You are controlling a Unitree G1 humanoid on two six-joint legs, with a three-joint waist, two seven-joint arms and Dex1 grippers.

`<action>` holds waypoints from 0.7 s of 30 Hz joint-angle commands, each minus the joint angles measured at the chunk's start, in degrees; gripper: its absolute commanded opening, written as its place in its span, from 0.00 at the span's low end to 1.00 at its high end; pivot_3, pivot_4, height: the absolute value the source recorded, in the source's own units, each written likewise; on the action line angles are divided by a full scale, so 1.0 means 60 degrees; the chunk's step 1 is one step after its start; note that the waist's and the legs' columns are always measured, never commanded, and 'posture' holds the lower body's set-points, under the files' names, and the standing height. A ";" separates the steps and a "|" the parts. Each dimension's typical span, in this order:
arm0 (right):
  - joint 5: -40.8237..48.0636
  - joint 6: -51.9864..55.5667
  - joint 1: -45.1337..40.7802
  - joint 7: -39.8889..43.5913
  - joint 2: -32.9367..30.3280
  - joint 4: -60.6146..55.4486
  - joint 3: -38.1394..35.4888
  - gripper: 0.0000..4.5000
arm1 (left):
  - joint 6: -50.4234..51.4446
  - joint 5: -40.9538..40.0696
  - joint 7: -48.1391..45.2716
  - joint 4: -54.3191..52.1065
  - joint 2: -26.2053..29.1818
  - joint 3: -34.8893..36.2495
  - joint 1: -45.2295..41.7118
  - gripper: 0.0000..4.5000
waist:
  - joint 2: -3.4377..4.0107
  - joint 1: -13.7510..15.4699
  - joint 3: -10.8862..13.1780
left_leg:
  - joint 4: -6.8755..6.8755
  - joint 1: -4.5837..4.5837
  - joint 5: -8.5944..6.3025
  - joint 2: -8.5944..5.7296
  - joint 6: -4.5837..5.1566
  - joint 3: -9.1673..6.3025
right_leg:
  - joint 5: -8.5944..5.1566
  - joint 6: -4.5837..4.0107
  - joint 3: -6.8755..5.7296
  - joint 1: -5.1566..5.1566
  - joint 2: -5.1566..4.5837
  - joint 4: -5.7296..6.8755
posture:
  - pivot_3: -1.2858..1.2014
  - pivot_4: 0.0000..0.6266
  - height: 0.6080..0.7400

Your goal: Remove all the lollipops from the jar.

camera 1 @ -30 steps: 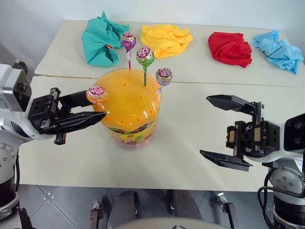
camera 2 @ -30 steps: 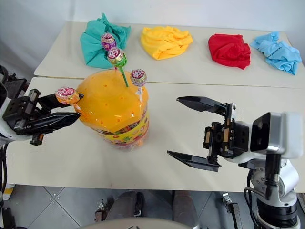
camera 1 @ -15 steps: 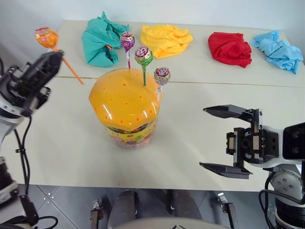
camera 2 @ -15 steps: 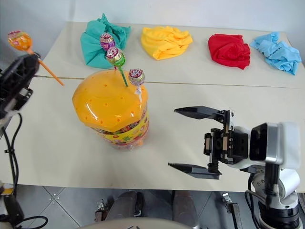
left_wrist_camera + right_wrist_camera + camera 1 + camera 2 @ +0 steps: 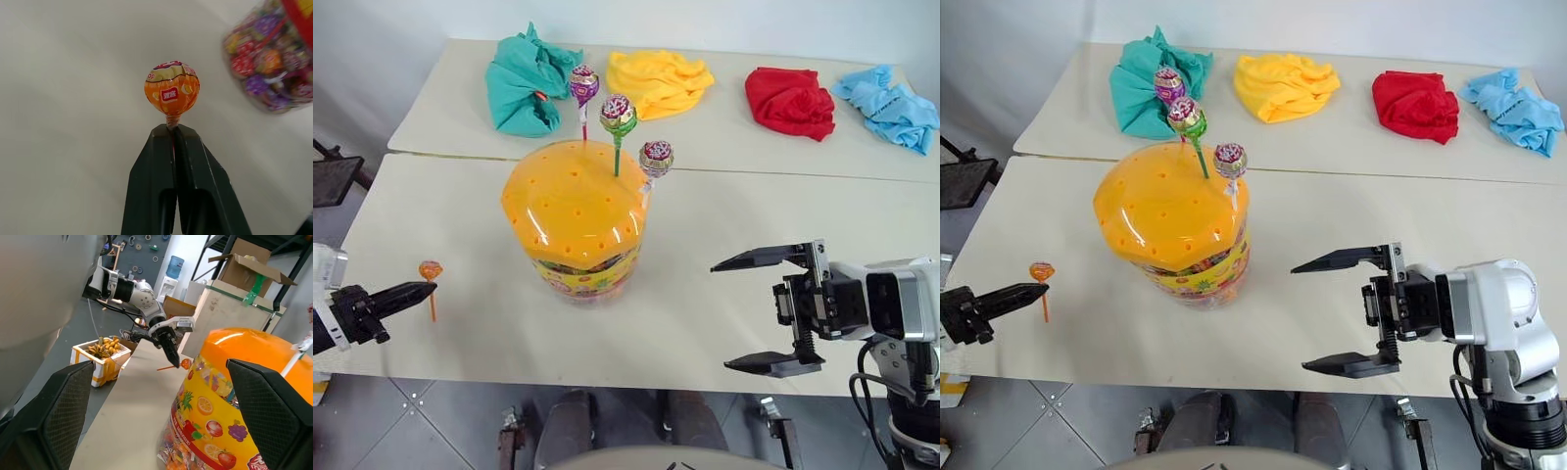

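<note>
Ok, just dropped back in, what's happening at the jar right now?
The left tool is shut on the stick of the orange lollipop and holds it low over the table, off to the left of the jar. Three lollipops are left standing in the jar's lid: purple, green and pink-red. The right tool is open on the jar's right, holding nothing.
</note>
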 commanded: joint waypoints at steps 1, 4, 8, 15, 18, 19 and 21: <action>-0.0124 -0.0374 0.0377 0.0218 0.0010 0.0085 -0.0239 1.00 | -0.0475 0.0394 -0.0093 -0.0400 -0.0287 0.0106 0.0096 0.23 | -0.0001 -0.0002 -0.0001 | 0.0000 0.0000 -0.0001 0.0000 0.0001 -0.0002 | 0.0000 0.0000 -0.0003 0.0000 -0.0001 0.0003 | 0.52 0.24 1.00; -0.0142 -0.0486 0.0641 0.0061 -0.0003 0.0174 -0.0503 1.00 | -0.1396 0.0970 -0.0536 -0.0121 -0.0339 0.0195 0.0150 0.43 | -0.0003 -0.0013 -0.0002 | 0.0000 0.0001 -0.0002 0.0003 -0.0002 0.0005 | 0.0000 -0.0001 -0.0004 -0.0002 0.0002 0.0002 | 0.52 0.24 1.00; 0.0313 -0.0134 0.1027 -0.0548 -0.0067 0.0198 -0.1188 1.00 | -0.2228 0.0865 -0.1364 0.0223 -0.0310 0.0825 -0.0244 0.70 | -0.0003 -0.0017 -0.0002 | 0.0000 0.0004 -0.0002 0.0004 -0.0003 0.0017 | 0.0001 -0.0004 -0.0004 -0.0004 0.0006 0.0004 | 0.52 0.24 1.00; 0.1771 0.0817 0.2039 -0.2467 -0.0155 -0.0139 -0.3476 1.00 | 0.0352 -0.1385 -0.2256 -0.0219 0.1098 0.0956 -0.3090 0.77 | 0.0009 0.0023 0.0003 | 0.0002 0.0015 -0.0005 -0.0002 0.0001 0.0003 | 0.0003 -0.0011 -0.0036 0.0021 -0.0019 -0.0001 | 0.52 0.24 1.00; 0.2320 0.0827 0.1881 -0.3621 0.0261 -0.0330 -0.4044 1.00 | 0.0050 -0.1509 -0.1548 0.0024 -0.0078 -0.0604 -0.7147 0.77 | 0.0008 0.0205 0.0017 | 0.0008 0.0092 -0.0007 -0.0007 0.0004 0.0015 | 0.0004 -0.0010 -0.0080 0.0146 -0.0007 -0.0069 | 0.52 0.24 1.00; 0.2312 0.0829 0.1859 -0.3765 0.0340 -0.0444 -0.4026 1.00 | 0.0013 -0.1346 -0.1585 0.0145 -0.0379 -0.0966 -0.7740 0.77 | 0.0007 0.0223 0.0010 | 0.0008 0.0097 -0.0004 0.0000 -0.0011 0.0019 | 0.0018 -0.0020 -0.0085 0.0148 0.0007 -0.0059 | 0.52 0.24 1.00; 0.2376 0.0857 0.1945 -0.4191 0.0559 -0.0798 -0.3992 1.00 | 0.0025 -0.0991 -0.1560 0.0613 -0.1055 -0.1770 -0.8950 0.77 | 0.0026 0.0218 -0.0008 | 0.0003 0.0123 -0.0006 -0.0014 -0.0018 0.0030 | 0.0039 -0.0026 -0.0084 0.0152 0.0018 -0.0038 | 0.52 0.24 1.00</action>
